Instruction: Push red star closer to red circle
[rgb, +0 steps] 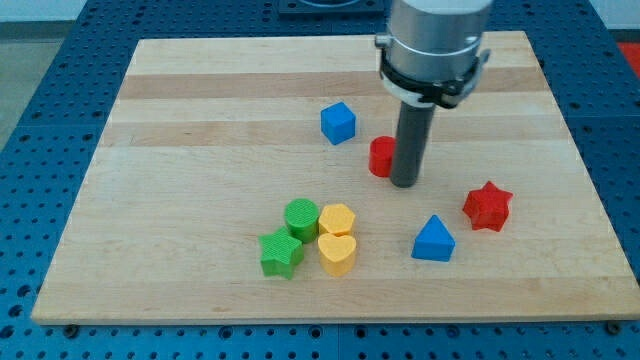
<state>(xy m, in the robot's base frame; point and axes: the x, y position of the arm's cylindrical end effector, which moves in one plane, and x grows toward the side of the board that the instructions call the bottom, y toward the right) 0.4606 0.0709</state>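
Observation:
The red star (487, 206) lies on the wooden board at the view's right. The red circle (381, 156) sits near the middle of the board, partly hidden behind my rod. My tip (404, 183) rests on the board just right of the red circle, touching or almost touching it. The tip is left of and a little above the red star, with a gap of bare board between them.
A blue cube (338, 122) lies up-left of the red circle. A blue triangle (433, 240) lies down-left of the red star. A green circle (301, 215), green star (281, 254), yellow hexagon (337, 218) and yellow heart (337, 253) cluster lower centre. The board (150, 150) ends on all sides.

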